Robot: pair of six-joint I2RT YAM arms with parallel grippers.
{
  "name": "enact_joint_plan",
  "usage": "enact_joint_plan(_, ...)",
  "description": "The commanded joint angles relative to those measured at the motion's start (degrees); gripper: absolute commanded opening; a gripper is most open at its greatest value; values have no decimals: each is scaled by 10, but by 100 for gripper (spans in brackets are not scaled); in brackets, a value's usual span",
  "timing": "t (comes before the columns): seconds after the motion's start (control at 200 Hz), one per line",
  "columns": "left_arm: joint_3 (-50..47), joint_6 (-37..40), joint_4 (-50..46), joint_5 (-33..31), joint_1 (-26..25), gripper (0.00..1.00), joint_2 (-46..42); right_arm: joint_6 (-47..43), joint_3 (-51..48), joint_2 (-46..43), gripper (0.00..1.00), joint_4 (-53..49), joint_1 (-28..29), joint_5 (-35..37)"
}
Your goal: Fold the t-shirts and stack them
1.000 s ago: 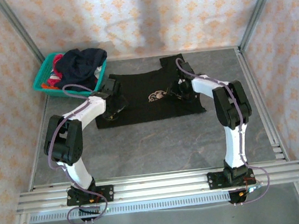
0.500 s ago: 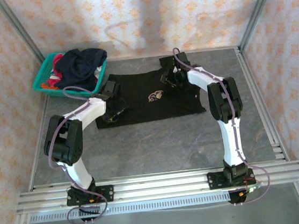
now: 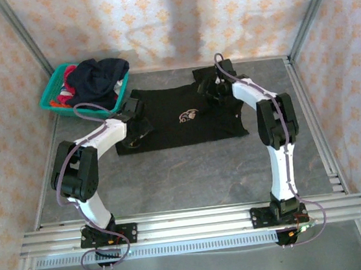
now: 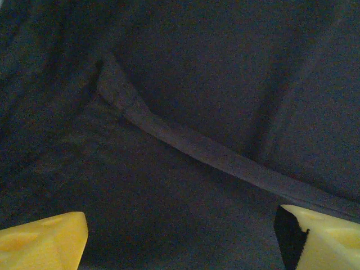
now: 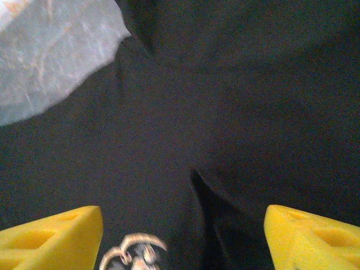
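Observation:
A black t-shirt (image 3: 173,126) with a tan emblem (image 3: 189,115) lies spread flat on the table. My left gripper (image 3: 135,128) hovers low over its left side, open, with a seam ridge (image 4: 225,158) running across the cloth in front of its yellow fingertips (image 4: 42,242). My right gripper (image 3: 210,90) is over the shirt's far right part, open, nothing between its fingers (image 5: 315,236). The emblem (image 5: 135,254) sits near its left finger, and a dark fold (image 5: 211,208) lies between the jaws. A navy t-shirt (image 3: 99,76) and a red-pink one (image 3: 67,93) are heaped in the basket.
The teal plastic basket (image 3: 49,101) stands at the back left corner. Bare grey table (image 3: 192,179) stretches from the shirt to the arm bases. Patterned walls and metal frame posts (image 3: 22,35) close in the sides and back.
My right gripper has moved from the shirt's right middle toward its far edge and its jaws have spread wider. The left gripper has stayed almost still.

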Motion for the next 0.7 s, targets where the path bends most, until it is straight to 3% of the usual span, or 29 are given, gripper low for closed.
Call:
enact_joint_plan(0.0,8,16,-1,-36,16,87,1,-6,-71,-49,70,28,1,6)
enact_joint_plan(0.18,-15,20,9,-38,21,87,17,2,-156,-70,62,59,2,1)
enact_joint_plan(0.696,-215,-33,72,-27,21,87,-83,-34,-297,-146,63,51,7,6)
